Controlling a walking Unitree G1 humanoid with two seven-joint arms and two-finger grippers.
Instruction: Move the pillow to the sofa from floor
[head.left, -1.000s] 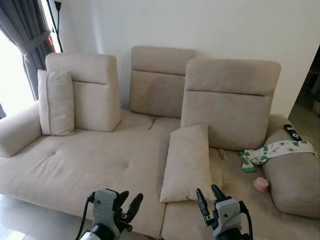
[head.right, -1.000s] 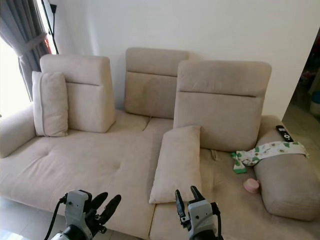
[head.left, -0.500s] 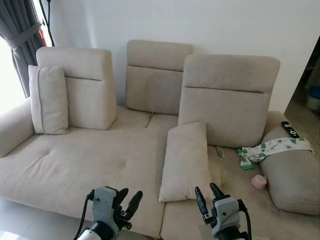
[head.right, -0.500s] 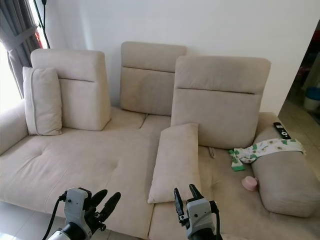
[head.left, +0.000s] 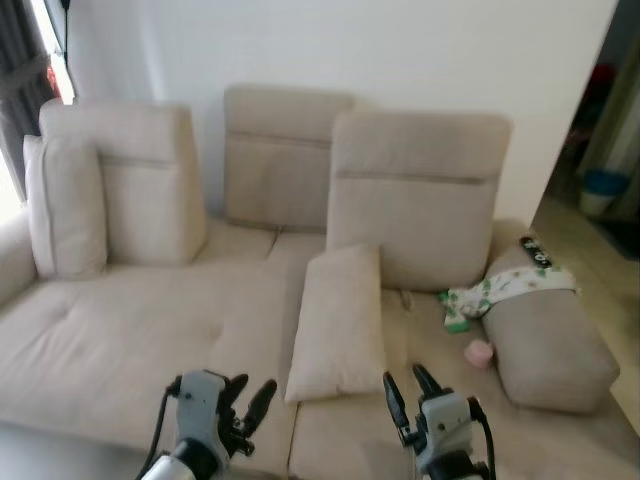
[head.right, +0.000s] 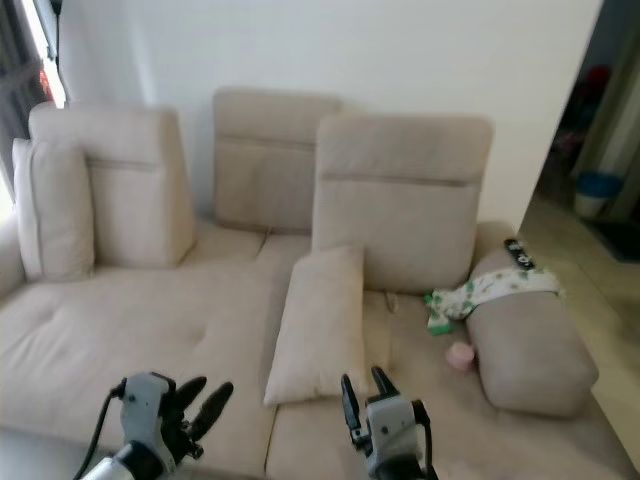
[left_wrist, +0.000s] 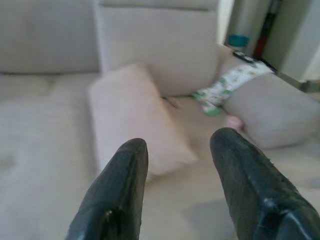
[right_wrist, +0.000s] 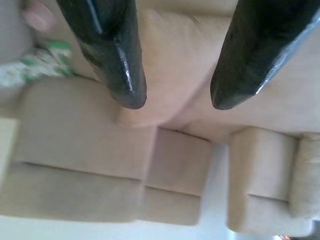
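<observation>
I see the pillow as a long, plain beige cushion, the same cloth and tone as the sofa it lies on; it is soft-edged and slightly puffed, and it lies lengthwise on the seat, its far end leaning against the foot of the right backrest, its near end close to the seat's front edge, along the seam between 2 seat sections. A 2nd pillow of the same cloth stands upright at the far left, propped against the left backrest.

I find no container here; the sofa itself bears the loose things; a white cloth with green print drapes over the right armrest and down to the seat, a black remote lies on the armrest behind it, and a small pink object sits on the seat just beside the armrest.

My left gripper hangs low in front of the seat edge, left of the pillow's near end, its fingers spread with nothing between them; in the left wrist view the pillow lies beyond the tips, apart from them. My right gripper is just right of the pillow's near corner, fingers also spread and empty; neither gripper touches the pillow.
</observation>
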